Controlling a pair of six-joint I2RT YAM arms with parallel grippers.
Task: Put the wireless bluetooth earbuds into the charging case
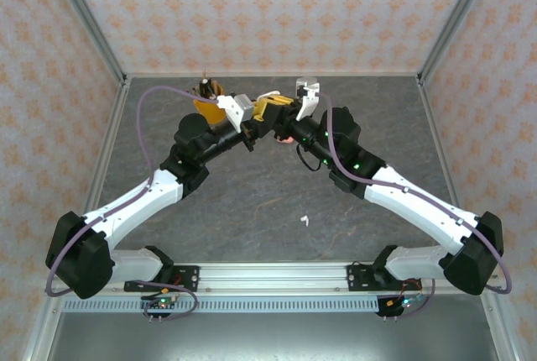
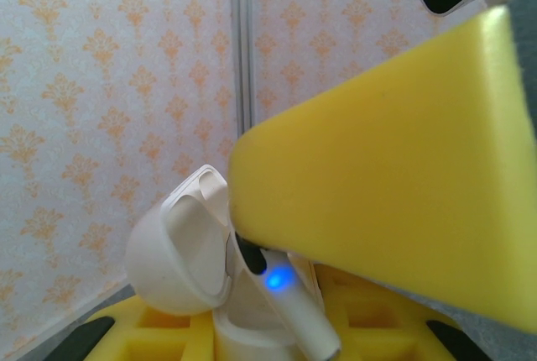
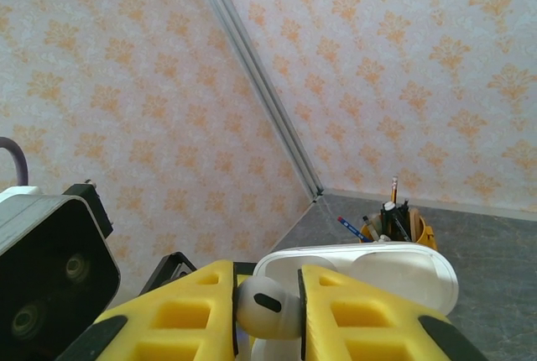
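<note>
Both arms meet over the far middle of the desk (image 1: 252,201). The left pincer (image 2: 260,340) is closed tight on the white case (image 2: 180,252) and holds it off the surface with the lid swung open to the left in its wrist view. The right pincer (image 3: 267,311) is nearly closed, with a white earbud (image 3: 262,304) pinched between its yellow foam pads. In the left wrist view the earbud sits right at the case mouth. Its head is up against the hinge side and its stem slants down and right across the opening, with a blue light showing on the stem. Its long axis looks tilted rather than square to the socket, so seating it likely calls for swinging the stem more upright before pressing down. Whether the stem tip is already in a well cannot be told. The right arm carries the earbud and the left only steadies. A loose earbud (image 1: 304,220) lies on the near desk, nearer the right arm's base. A pen cup (image 3: 394,225) stands at the back.
</note>
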